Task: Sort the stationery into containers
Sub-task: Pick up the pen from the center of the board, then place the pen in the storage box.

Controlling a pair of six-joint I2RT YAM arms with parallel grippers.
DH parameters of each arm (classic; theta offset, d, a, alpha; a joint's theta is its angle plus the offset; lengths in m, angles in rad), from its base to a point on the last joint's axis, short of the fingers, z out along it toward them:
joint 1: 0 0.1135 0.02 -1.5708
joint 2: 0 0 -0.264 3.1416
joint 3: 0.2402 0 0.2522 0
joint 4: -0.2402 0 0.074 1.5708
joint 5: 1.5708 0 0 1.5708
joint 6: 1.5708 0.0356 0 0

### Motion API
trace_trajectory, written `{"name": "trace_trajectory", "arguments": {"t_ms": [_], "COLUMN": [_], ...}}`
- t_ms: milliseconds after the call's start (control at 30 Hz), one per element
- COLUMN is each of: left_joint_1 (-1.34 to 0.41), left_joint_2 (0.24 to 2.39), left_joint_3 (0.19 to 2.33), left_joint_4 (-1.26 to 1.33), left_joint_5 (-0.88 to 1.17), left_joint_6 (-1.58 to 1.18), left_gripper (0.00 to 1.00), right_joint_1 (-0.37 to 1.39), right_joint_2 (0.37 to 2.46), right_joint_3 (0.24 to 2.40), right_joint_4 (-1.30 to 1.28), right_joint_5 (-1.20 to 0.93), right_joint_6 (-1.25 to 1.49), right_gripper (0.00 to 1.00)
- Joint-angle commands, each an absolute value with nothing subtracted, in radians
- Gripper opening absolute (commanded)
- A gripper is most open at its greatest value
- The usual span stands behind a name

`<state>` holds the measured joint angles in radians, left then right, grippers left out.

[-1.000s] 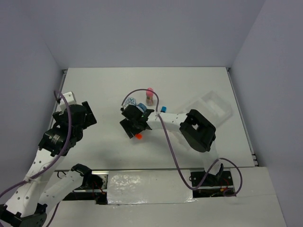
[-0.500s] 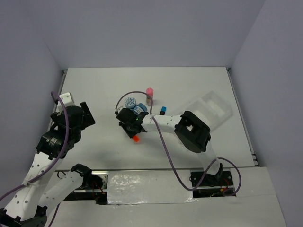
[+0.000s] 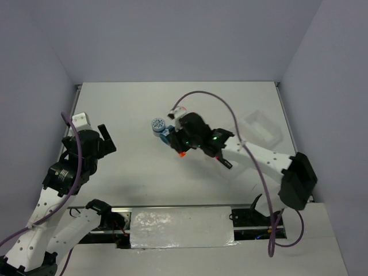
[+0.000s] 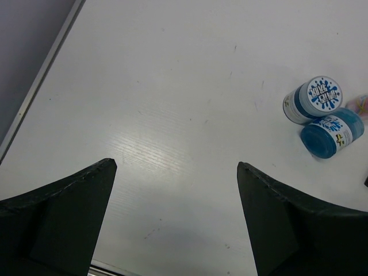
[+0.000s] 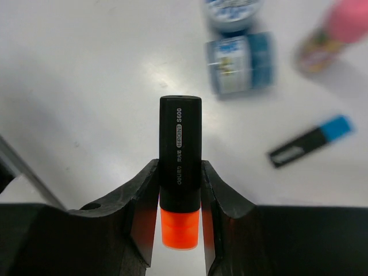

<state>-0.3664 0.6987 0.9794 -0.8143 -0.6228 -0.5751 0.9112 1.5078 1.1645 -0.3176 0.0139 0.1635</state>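
Observation:
My right gripper [image 5: 180,165] is shut on a black marker with an orange cap [image 5: 180,138], holding it above the table; from above the cap [image 3: 182,153] shows under the right gripper [image 3: 184,142]. Two blue-white jars [image 3: 157,124] [image 4: 313,99] lie just left of it. The right wrist view also shows a blue-capped marker [image 5: 310,141] and a pink-capped tube [image 5: 339,23] on the table. The translucent tray [image 3: 261,127] sits at the right. My left gripper [image 3: 103,141] [image 4: 176,165] stands open over bare table at the left.
Grey walls close the table in at the back and on both sides. The right arm's purple cable [image 3: 224,106] arcs above the table between the gripper and the tray. A metal rail [image 3: 184,215] runs along the near edge.
The right gripper has shut on the orange-capped marker and lifted it slightly rightward, while the right arm's elbow swung far to the right. The left arm barely moved.

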Motion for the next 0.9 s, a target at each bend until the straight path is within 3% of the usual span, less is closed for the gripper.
{"name": "trace_trajectory", "arguments": {"t_ms": [0, 167, 367, 733, 867], "left_joint_1": [-0.360, -0.359, -0.357, -0.359, -0.359], "left_joint_2": [0.701, 0.707, 0.710, 0.765, 0.810], "left_joint_3": [0.971, 0.966, 0.965, 0.972, 0.979], "left_joint_4": [-0.767, -0.755, -0.750, -0.738, -0.690], "left_joint_5": [-0.591, -0.566, -0.554, -0.485, -0.318], "left_joint_6": [-0.545, -0.532, -0.528, -0.518, -0.520], "left_gripper": [0.99, 0.99, 0.99, 0.99, 0.99], "right_joint_1": [0.772, 0.658, 0.496, 0.462, 0.463], "right_joint_2": [1.352, 1.224, 1.239, 1.304, 1.289], "right_joint_3": [1.094, 1.058, 1.052, 1.025, 1.009], "right_joint_4": [-0.382, -0.518, -0.598, -0.666, -0.672], "right_joint_5": [0.005, 0.126, 0.185, 0.203, 0.209], "right_joint_6": [0.062, -0.027, -0.038, -0.002, -0.002], "right_gripper": [0.13, 0.14, 0.14, 0.14, 0.19]}}
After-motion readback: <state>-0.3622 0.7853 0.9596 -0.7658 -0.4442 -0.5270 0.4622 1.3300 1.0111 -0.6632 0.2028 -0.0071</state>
